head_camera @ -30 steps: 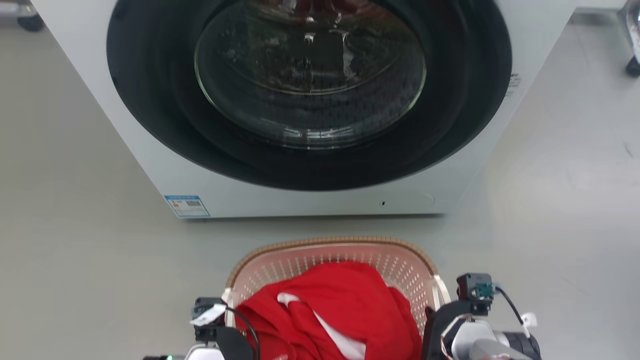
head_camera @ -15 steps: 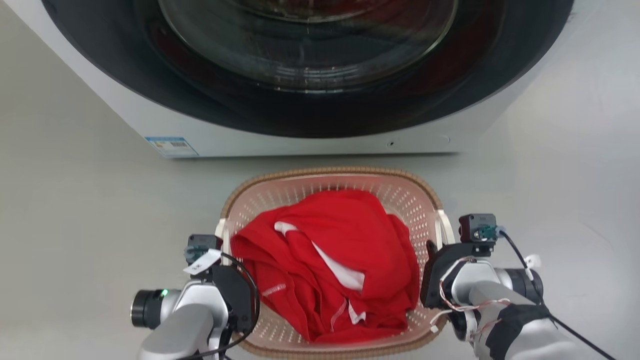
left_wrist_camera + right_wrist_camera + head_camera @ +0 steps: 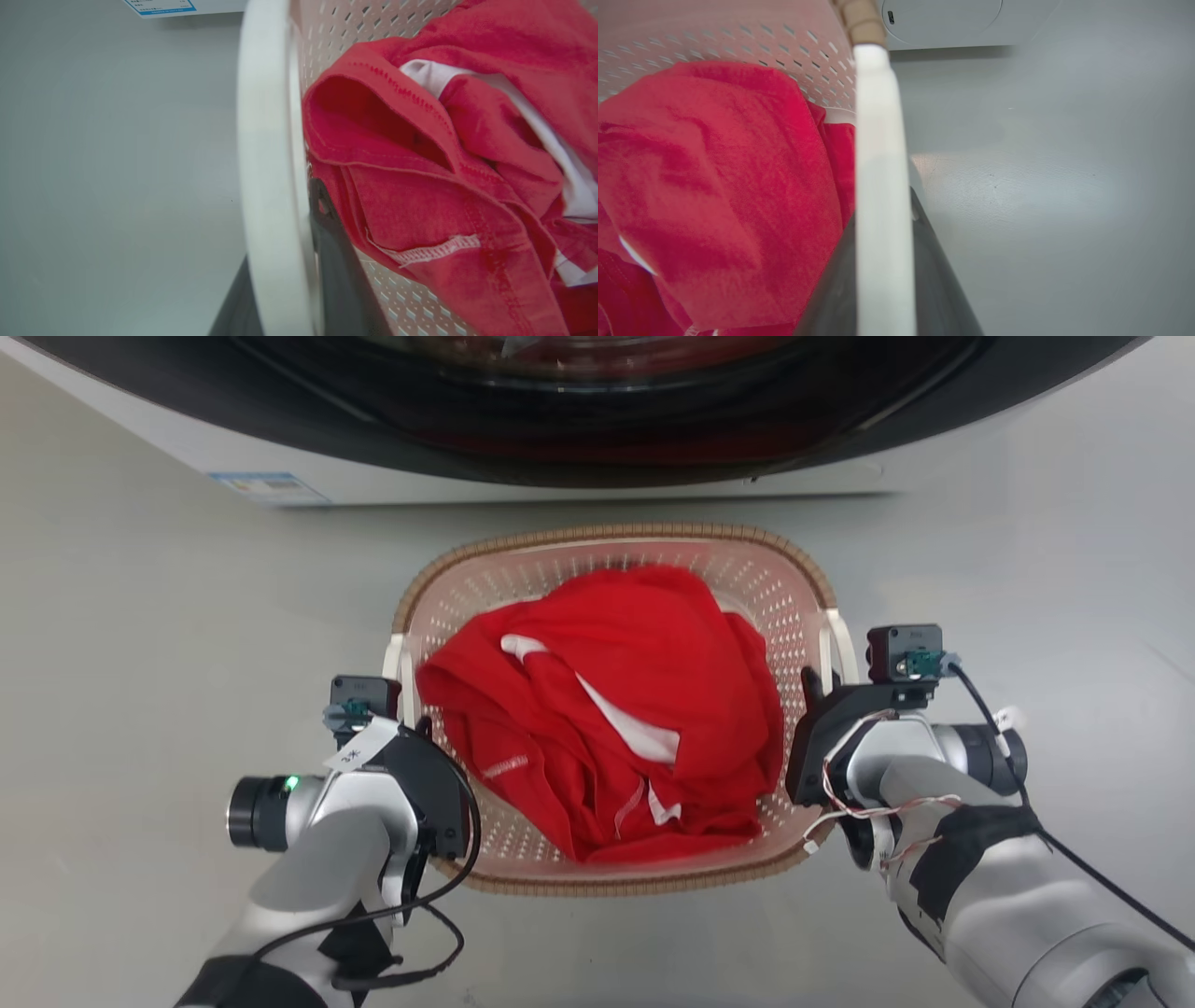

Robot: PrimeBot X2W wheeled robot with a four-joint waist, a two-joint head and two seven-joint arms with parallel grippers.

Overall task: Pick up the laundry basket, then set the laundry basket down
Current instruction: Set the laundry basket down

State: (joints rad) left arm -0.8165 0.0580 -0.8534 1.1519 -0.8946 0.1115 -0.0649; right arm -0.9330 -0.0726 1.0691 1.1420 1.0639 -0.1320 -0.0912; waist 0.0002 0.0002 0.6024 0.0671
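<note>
Red clothing is heaped in the laundry basket, which is over the floor just before the washing machine; whether it rests on the floor I cannot tell. The left jaws pinch its white left handle and the right jaws pinch its right handle. Both holds look like thin pinches on smooth plastic, so a handle could slide out. Uneven arms could tip the basket and spill the clothing, or knock its far rim against the machine
</note>
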